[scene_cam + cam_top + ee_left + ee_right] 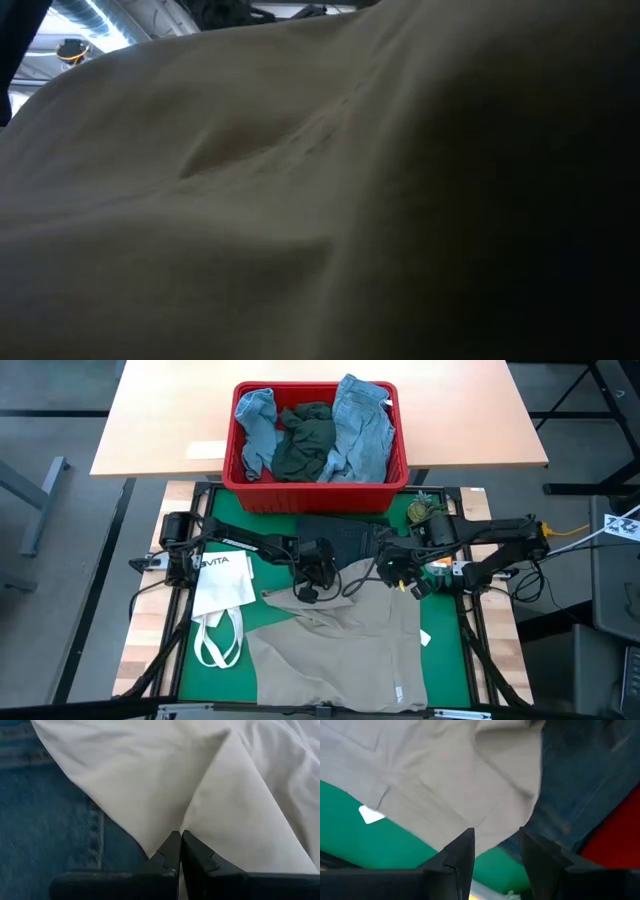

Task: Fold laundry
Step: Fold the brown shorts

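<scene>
Item: khaki piece (340,645). Position: spread flat on the green mat (450,645), its upper edge lying over dark jeans (345,540) near the red basket (316,492). My left claw (180,851) is clenched on a peak of its upper edge; the wrist view shows the tips closed together with the pale cloth pinched into a ridge rising from them. My right claw (496,851) hangs released just above the same edge, further along, jaws apart, nothing between them.

Step in hand, as I judge it: gathering the upper edge to begin a fold. To do it well, the right claw should take the edge at a matching point before either lifts, so the cloth rises level. I should check I have khaki only: jeans lie directly beneath, and a pinch that takes both layers would drag them along. Lift slowly, keep the edge taut between the two claws, lay it down square.

Materials:
- Khaki: thin woven cloth, matt, soft creases, a stitched seam visible; small white label near one side.
- Jeans: heavy dark denim, raised double stitching.
- Basket: rigid red plastic, holding light blue denim (362,422) and a dark green-grey piece (305,440), both crumpled.
- Tote (222,582): white, flat, loop handles, beside the khaki; not laundry.
- Mat: smooth green.

Low view: mostly filled by pale cloth, with the ceiling and a bright duct at upper left and dark gripper parts along the top edge.
</scene>
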You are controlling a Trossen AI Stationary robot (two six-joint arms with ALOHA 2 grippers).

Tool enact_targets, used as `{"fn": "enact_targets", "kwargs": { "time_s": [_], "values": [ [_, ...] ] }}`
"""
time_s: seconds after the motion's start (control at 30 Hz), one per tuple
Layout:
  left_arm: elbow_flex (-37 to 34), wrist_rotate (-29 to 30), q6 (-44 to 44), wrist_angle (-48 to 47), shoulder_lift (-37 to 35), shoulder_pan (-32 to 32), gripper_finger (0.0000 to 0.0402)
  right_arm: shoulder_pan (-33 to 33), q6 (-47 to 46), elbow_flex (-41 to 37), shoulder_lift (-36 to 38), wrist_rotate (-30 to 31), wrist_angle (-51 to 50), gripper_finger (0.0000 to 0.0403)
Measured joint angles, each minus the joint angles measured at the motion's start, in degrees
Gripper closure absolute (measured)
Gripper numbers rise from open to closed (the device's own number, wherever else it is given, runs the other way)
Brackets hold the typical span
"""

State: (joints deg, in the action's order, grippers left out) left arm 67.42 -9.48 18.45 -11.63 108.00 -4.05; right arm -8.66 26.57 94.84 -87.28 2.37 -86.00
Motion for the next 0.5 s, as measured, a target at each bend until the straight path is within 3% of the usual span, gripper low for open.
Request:
{"fn": "enact_targets", "kwargs": {
  "time_s": [0.3, 0.5],
  "values": [
    [0.0, 0.1, -0.1, -4.2, -3.2, 0.5, 0.04, 10.3, -3.4, -24.8, 12.2, -4.9, 10.4, 0.0249],
    [-0.1, 0.1, -0.2, -5.0, -3.5, 0.4, 0.0401, 18.8, -6.9, -37.7, 14.3, -8.2, 15.9, 0.0249]
  ]
}}
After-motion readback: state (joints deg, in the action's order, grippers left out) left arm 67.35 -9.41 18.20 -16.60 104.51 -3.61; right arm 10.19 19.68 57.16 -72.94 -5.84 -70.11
